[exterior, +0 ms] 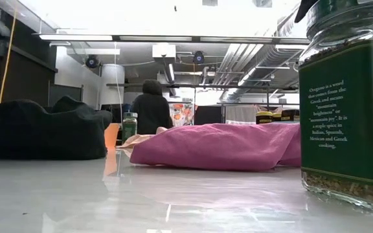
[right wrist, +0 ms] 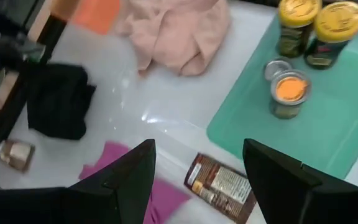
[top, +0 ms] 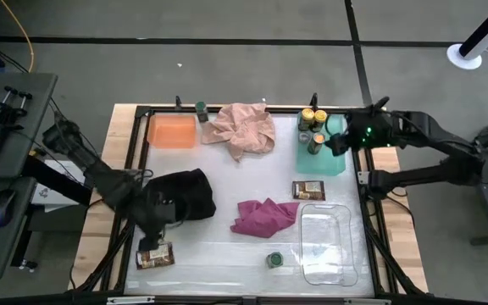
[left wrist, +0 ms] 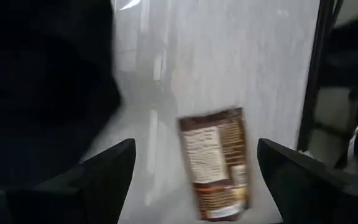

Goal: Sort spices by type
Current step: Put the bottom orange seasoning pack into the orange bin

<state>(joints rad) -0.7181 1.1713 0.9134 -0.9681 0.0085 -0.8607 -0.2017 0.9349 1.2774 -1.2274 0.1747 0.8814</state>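
Near the tabletop's front left corner, the left pincer (left wrist: 194, 180) hangs released over a brown packet (top: 155, 256) lying flat, so lowering and clenching comes next, I judge.

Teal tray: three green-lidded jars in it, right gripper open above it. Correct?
Not quite. Two of the jars in the teal tray have yellow lids, as the right wrist view shows. The right gripper is open above the tray.

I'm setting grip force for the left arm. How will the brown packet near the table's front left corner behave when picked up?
The brown packet lies flat, so it probably flexes and won't roll. It looks thin, likely light. The open left gripper may struggle to get under it.
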